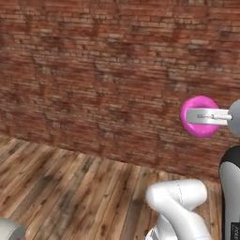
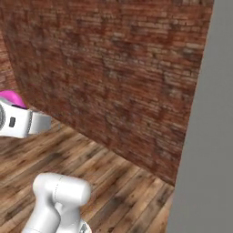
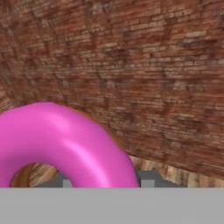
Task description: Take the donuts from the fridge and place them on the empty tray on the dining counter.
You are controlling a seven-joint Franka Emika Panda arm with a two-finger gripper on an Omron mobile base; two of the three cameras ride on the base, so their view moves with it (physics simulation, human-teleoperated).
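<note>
Pink-iced donut (image 3: 61, 144) sits clamped in the half-closed gripper (image 1: 202, 116), carried upright at the arm's end toward three o'clock in the left base view, facing only brick wall (image 1: 93, 70), no tray in sight.

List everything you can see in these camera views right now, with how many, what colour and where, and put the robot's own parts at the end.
pink donut: one, bright pink icing, held up in the air in front of the brick wall, between the gripper fingers
brick wall: one, reddish brown, across the background of all views
wood floor: one, brown and grey planks, below the wall
grey panel: one, flat light grey, tall, at the right edge of the right base view; what it belongs to cannot be told
gripper: one, light grey fingers, closed on the pink donut
robot arm: one, white with dark joints, low in both base views
</note>
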